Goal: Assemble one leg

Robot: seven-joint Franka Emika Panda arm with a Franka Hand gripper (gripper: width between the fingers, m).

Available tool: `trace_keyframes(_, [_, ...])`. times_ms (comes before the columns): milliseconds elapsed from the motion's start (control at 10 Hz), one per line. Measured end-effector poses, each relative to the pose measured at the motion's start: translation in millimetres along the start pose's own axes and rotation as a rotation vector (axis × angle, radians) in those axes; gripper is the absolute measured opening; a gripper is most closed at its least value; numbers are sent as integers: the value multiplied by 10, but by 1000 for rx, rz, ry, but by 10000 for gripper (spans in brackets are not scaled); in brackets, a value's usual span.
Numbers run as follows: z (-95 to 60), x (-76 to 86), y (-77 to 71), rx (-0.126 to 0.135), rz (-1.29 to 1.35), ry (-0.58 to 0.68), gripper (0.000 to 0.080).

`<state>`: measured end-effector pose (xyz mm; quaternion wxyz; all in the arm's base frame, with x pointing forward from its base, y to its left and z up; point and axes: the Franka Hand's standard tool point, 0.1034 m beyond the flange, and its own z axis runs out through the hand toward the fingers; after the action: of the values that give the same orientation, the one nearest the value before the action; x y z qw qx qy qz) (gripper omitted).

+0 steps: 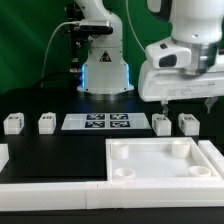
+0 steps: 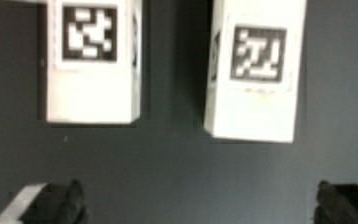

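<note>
Two legs, small white blocks with black-and-white tags, lie side by side on the black table at the exterior view's right, one (image 1: 162, 124) and the other (image 1: 188, 123). In the wrist view they show as two upright white blocks, one (image 2: 96, 60) and the other (image 2: 259, 70). My gripper (image 1: 183, 103) hangs just above this pair, apart from both. It is open and empty (image 2: 202, 205); its dark fingertips (image 2: 51, 205) stand wide apart over bare table. Two more legs, one (image 1: 13, 124) and another (image 1: 46, 123), lie at the exterior view's left.
The marker board (image 1: 98, 122) lies in the middle between the leg pairs. A large white square tray-like part (image 1: 112, 160) with corner sockets sits in front at the right. The arm's base (image 1: 105, 70) stands behind. A white ledge (image 1: 50, 187) borders the front.
</note>
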<state>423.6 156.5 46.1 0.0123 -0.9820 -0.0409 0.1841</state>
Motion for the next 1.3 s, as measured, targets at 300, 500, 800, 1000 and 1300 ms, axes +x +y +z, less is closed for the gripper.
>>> trace_keyframes(300, [42,-7,-106,-24,1,-243,649])
trace_keyframes(500, [61,33,-95,-24,0,-322,649])
trace_keyframes(800, [128,12,-168,-30,-5,-318,649])
trace_keyframes(1000, [199,4,-236,-36,-7,-313,649])
trace_keyframes(1300, [202,11,-206,-32,-11,-313,649])
